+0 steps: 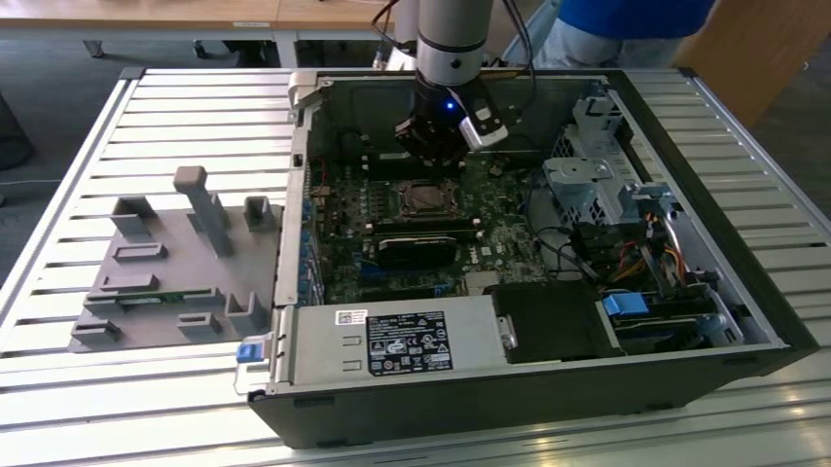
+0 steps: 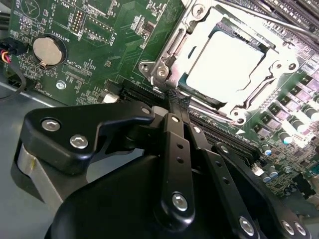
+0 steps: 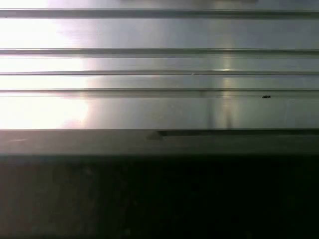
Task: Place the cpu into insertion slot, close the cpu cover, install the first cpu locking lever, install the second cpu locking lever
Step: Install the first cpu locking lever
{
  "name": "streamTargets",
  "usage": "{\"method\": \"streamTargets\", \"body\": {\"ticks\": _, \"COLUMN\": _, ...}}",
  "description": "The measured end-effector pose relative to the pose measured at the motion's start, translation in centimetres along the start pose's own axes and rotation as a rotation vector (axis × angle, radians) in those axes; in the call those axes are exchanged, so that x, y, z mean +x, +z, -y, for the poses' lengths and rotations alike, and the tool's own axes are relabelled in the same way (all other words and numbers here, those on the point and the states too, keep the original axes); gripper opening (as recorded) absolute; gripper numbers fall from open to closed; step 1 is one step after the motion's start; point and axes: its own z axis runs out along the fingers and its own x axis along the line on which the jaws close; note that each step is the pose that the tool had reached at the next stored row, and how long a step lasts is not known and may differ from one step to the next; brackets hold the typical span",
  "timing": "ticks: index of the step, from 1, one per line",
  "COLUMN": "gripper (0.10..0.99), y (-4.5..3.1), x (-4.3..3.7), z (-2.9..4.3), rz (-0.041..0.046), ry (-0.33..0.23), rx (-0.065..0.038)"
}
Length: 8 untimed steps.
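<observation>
Green circuit board (image 2: 99,55) takes up most of the second wrist view, and up in the upper right of that frame sits the cpu (image 2: 227,62), pale silver face up, lying flat inside the insertion slot (image 2: 172,47). The cpu cover (image 2: 271,62), that shiny metal frame with the square window, looks to be down around the chip, its edges framing it on all sides. A thin metal lever rod (image 2: 259,15) runs along the top right edge of the socket; can't tell from here whether it's hooked in or not.

The gripper (image 2: 175,99) fills the lower half of the same frame. Its two black fingers (image 2: 174,144) come together at the tips, jaws pressed shut with nothing visibly between them, and the tips sit right at the near edge of the socket frame, just beside a long black slot (image 2: 219,132) on the board. There's a round coin battery (image 2: 49,50) in the upper left.

In the exterior view the arm (image 1: 454,39) comes down from the top centre into the open computer case (image 1: 727,292), with the gripper (image 1: 435,146) hovering just above the socket (image 1: 422,198) in the middle of the board. A grey plastic fixture (image 1: 169,263) sits on the slatted metal table (image 1: 78,389) at the left of the frame, close beside the case. A person in a blue top (image 1: 636,19) stands at the top right edge.

The first wrist view just gives bright metal slats (image 3: 159,59) over a dark band.
</observation>
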Motion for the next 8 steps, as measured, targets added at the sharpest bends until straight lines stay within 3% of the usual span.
{"method": "streamTargets", "body": {"ticks": 8, "gripper": 0.106, "y": 0.42, "x": -0.03, "z": -0.21, "rz": 0.0004, "ry": 0.0, "rx": 0.02}}
